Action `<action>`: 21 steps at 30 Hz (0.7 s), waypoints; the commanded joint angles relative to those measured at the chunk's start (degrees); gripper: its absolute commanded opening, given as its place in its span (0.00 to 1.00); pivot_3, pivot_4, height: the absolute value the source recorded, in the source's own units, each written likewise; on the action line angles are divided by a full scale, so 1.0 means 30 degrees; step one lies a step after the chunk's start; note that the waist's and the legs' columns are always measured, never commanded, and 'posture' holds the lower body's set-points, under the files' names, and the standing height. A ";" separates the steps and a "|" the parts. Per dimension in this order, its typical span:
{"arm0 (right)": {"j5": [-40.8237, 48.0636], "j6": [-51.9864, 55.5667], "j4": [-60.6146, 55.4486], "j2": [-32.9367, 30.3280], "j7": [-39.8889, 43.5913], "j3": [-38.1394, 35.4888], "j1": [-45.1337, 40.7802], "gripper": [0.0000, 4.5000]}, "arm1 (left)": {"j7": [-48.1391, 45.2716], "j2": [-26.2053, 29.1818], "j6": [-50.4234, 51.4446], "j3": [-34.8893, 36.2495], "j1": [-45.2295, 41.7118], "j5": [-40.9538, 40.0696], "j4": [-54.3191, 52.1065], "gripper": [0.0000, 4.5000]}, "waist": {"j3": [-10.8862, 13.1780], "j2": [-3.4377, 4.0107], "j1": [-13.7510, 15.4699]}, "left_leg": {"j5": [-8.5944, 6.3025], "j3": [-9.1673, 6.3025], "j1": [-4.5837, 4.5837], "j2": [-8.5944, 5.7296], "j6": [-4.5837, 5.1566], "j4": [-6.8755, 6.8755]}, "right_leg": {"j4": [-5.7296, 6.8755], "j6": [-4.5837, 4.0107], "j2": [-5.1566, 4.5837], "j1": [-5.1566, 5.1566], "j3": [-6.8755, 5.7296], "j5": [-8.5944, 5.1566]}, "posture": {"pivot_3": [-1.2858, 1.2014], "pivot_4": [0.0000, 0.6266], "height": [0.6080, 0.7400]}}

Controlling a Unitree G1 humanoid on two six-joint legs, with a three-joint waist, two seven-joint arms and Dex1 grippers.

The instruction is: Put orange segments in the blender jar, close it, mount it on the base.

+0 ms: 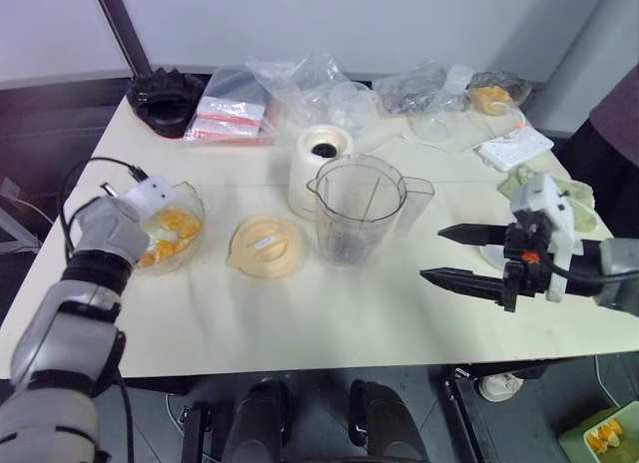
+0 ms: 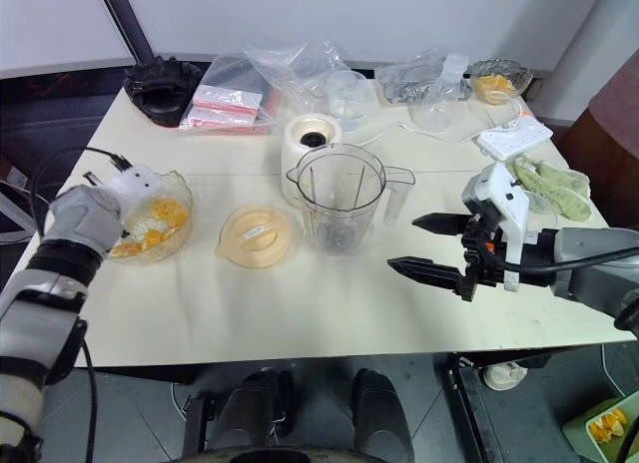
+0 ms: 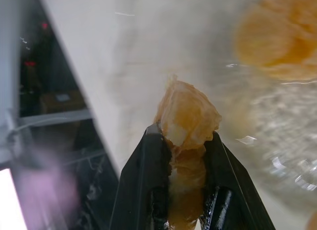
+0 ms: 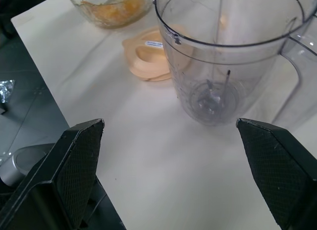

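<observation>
My left gripper (image 3: 184, 155) pinches one glossy orange segment (image 3: 187, 116) above the glass bowl (image 1: 192, 224). The clear ribbed blender jar (image 4: 228, 56), just ahead of my wide-open right gripper (image 1: 446, 253), looks empty; closing and mounting remain.

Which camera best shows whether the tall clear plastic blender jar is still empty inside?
The right wrist view: it looks at a slant through the clear side of the tall clear plastic blender jar, showing bare walls and the dark blade, no orange pieces. Both head views show the jar from farther off, upright beside the peach round lid.
</observation>
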 commanded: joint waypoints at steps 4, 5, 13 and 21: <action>-0.0584 -0.0075 0.0270 -0.0357 0.0864 -0.1620 0.0785 1.00 | -0.4667 0.2150 0.3020 0.4647 0.1321 -0.4140 -0.6338 0.13 | 0.0007 -0.0009 -0.0008 | -0.0004 -0.0034 0.0003 -0.0011 0.0005 0.0001 | -0.0016 -0.0001 -0.0039 0.0002 -0.0001 0.0000 | 0.52 0.24 1.00; -0.0535 0.0001 0.0357 -0.0376 0.0987 -0.2032 0.0979 1.00 | -0.5209 0.2311 0.2241 0.5719 0.1434 -0.5219 -0.6185 0.13 | 0.0009 -0.0006 -0.0011 | -0.0003 -0.0041 0.0008 -0.0010 0.0006 0.0001 | -0.0010 0.0000 -0.0036 0.0004 -0.0005 0.0000 | 0.52 0.24 1.00; -0.0688 0.0094 0.0242 -0.0315 0.1298 -0.4861 0.1974 1.00 | -1.0175 0.2499 -0.0949 1.1882 -0.2235 -1.3129 0.1250 0.13 | 0.0018 -0.0010 0.0020 | 0.0002 -0.0026 0.0019 -0.0010 0.0001 0.0011 | 0.0011 0.0006 0.0018 0.0021 -0.0068 -0.0001 | 0.52 0.24 1.00; 0.0421 0.0279 -0.1702 0.1570 -0.0769 -0.6664 0.3420 1.00 | -1.2118 -0.0036 0.0012 1.1690 -0.9121 -1.5712 0.6910 0.13 | 0.0014 -0.0041 0.0495 | 0.0005 -0.0028 0.0027 -0.0057 0.0004 0.0027 | 0.0005 0.0022 0.0017 0.0075 -0.0082 -0.0004 | 0.52 0.24 1.00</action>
